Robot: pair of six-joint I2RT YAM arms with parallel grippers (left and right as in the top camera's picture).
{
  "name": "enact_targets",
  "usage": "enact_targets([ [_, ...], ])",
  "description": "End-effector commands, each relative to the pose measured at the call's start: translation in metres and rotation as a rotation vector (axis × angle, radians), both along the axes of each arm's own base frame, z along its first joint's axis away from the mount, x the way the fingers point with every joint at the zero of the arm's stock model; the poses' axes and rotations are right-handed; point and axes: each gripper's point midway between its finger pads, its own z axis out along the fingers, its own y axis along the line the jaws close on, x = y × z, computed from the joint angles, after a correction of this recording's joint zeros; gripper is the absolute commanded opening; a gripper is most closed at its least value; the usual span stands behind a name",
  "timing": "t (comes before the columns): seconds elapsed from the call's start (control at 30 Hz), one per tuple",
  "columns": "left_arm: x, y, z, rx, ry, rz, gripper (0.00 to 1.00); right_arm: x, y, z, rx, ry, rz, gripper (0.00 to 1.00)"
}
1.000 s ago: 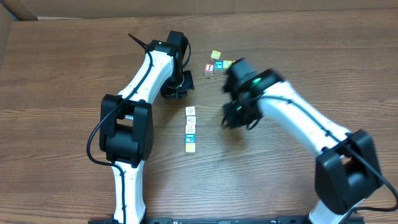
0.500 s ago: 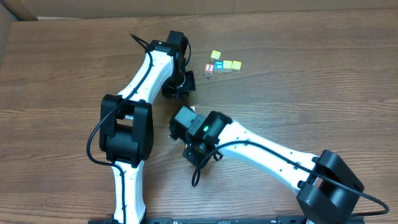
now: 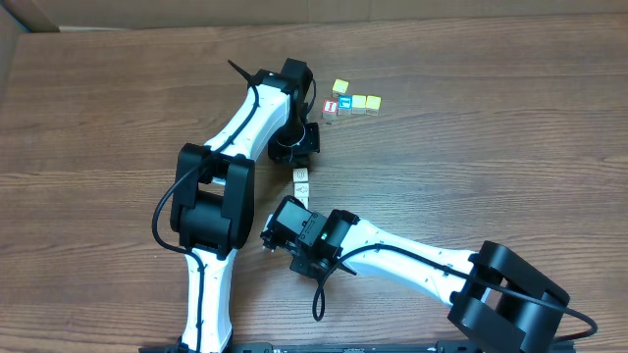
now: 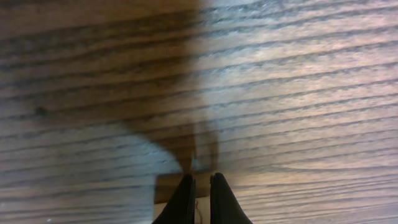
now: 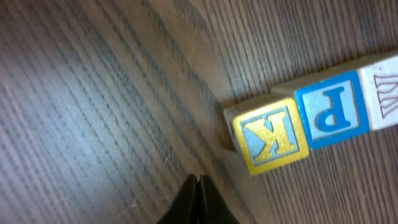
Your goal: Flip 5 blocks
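We find the left gripper and the right gripper both closed, holding nothing. The right arm hides most of the block row. The yellow K block, the blue P block and a frame-cut whitish block lie touching, near the right gripper.

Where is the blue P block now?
Right wrist view, right side: blue P block sits between the yellow K block and a whitish block.

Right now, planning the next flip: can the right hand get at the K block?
Probably yes: the K block lies just ahead of the shut right hand, with only bare table between them.
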Motion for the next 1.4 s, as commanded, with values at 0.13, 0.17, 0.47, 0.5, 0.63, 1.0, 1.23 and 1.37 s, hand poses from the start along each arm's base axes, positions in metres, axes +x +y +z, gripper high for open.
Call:
enact_targets([
  [0.13,0.004,0.008,0.001,0.054,-0.015,-0.022,0.04,-0.003,-0.003,-0.018,-0.019,-0.015,0.043,0.04],
  [0.17,0.004,0.008,0.001,0.053,-0.015,-0.022,0.04,-0.003,-0.002,-0.018,-0.014,-0.015,0.044,0.04],
  [0.47,0.001,0.009,-0.002,0.056,-0.008,-0.022,0.04,-0.003,0.002,-0.019,0.001,-0.011,0.047,0.04],
  [0.5,0.001,0.009,-0.002,0.056,-0.005,-0.022,0.04,-0.003,0.002,-0.019,0.002,-0.011,0.047,0.04],
  [0.63,0.0,0.01,-0.004,0.058,-0.001,-0.022,0.04,-0.002,0.004,-0.022,0.007,-0.014,0.047,0.04],
  [1.0,-0.003,0.011,-0.006,0.061,0.003,-0.057,0.04,0.0,0.007,-0.03,0.009,-0.017,0.05,0.04],
  [1.23,-0.003,0.012,-0.007,0.061,0.0,-0.098,0.04,0.001,0.008,-0.03,0.012,-0.018,0.05,0.04],
  [1.37,-0.006,0.011,-0.007,0.062,0.006,-0.105,0.04,0.001,0.008,-0.03,0.013,-0.019,0.049,0.04],
])
